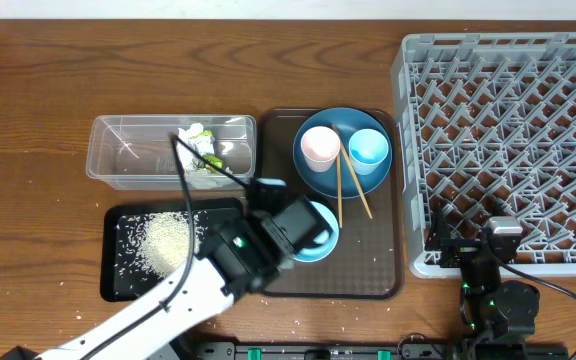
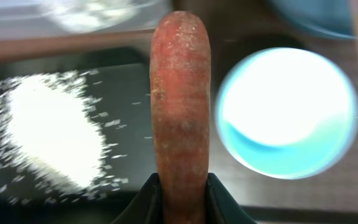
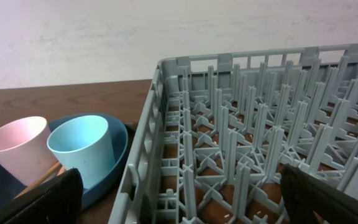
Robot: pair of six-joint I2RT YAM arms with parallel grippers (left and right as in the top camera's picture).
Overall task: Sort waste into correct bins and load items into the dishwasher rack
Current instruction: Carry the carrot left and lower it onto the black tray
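Observation:
My left gripper is shut on the orange carrot, held above the boundary between the black tray with white rice and the pale blue bowl. The clear tub holds the crumpled tissue with green scraps. The blue plate carries the pink cup and light-blue cup; the chopsticks lie across its edge. My right gripper is open and empty at the near left corner of the grey rack.
Plate, bowl and chopsticks sit on a brown serving tray between the bins and the rack. A few rice grains lie scattered on the wooden table around the black tray. The rack wall stands right in front of my right gripper.

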